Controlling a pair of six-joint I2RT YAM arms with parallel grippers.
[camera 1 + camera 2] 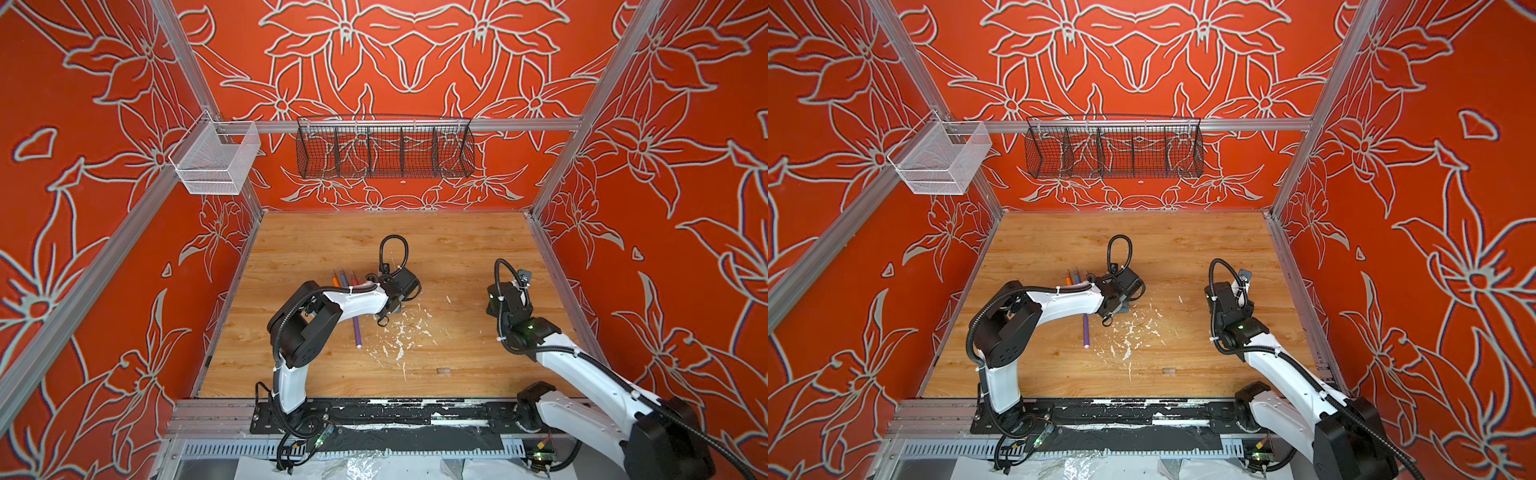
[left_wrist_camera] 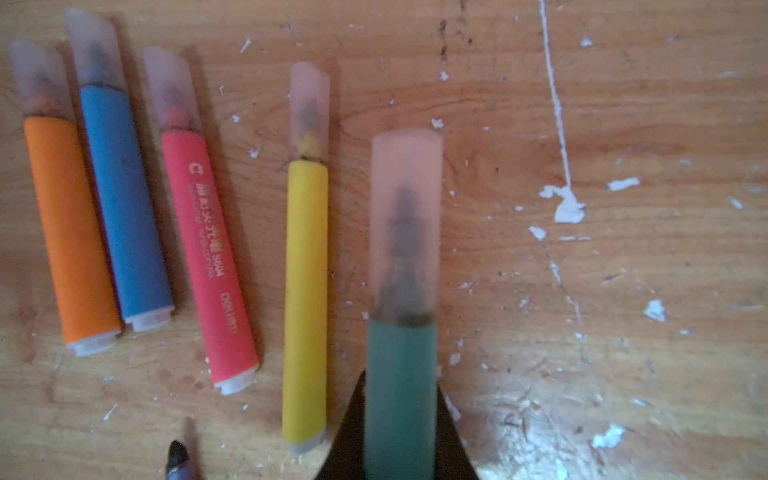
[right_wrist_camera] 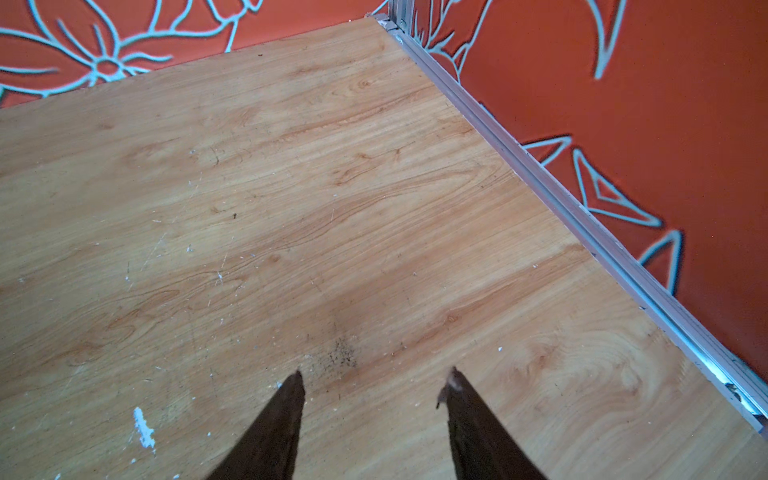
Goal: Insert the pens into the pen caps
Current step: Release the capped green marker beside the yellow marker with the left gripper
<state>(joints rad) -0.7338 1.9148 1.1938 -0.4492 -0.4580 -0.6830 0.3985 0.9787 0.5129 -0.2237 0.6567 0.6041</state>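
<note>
Biggest thing first: the wooden desk (image 1: pixel 457 249) fills the lower half of both top views. On the back wall above it hangs a black wire basket (image 1: pixel 384 147) with divided compartments, and a white mesh basket (image 1: pixel 216 158) is hooked on the rail at upper left. I can't see anything in either, so they look like bystanders here. The left end effector (image 2: pixel 400 380) is clamped on the green pen (image 2: pixel 400 353), holding the barrel low over the desk with its cap (image 2: pixel 406 216) on and pointing away. My guess is it's about to join the row. That row sits to the left in the left wrist view: orange pen (image 2: pixel 70 224), blue pen (image 2: pixel 124 199), pink-red pen (image 2: pixel 208 257) and yellow pen (image 2: pixel 305 291), all capped and lying roughly parallel, which reads like a finished pile. The right end effector (image 3: pixel 375 372) has its fingers apart with nothing between them, parked over bare desk near the right wall, probably just out of the way. The purple pen (image 1: pixel 356 330) lies uncapped at centre-left of a top view, partly under the left forearm. One loose cap (image 1: pixel 444 371) sits well apart from it at lower centre, so that pair looks like the last job. White flecks (image 1: pixel 401 332) litter the middle.
</note>
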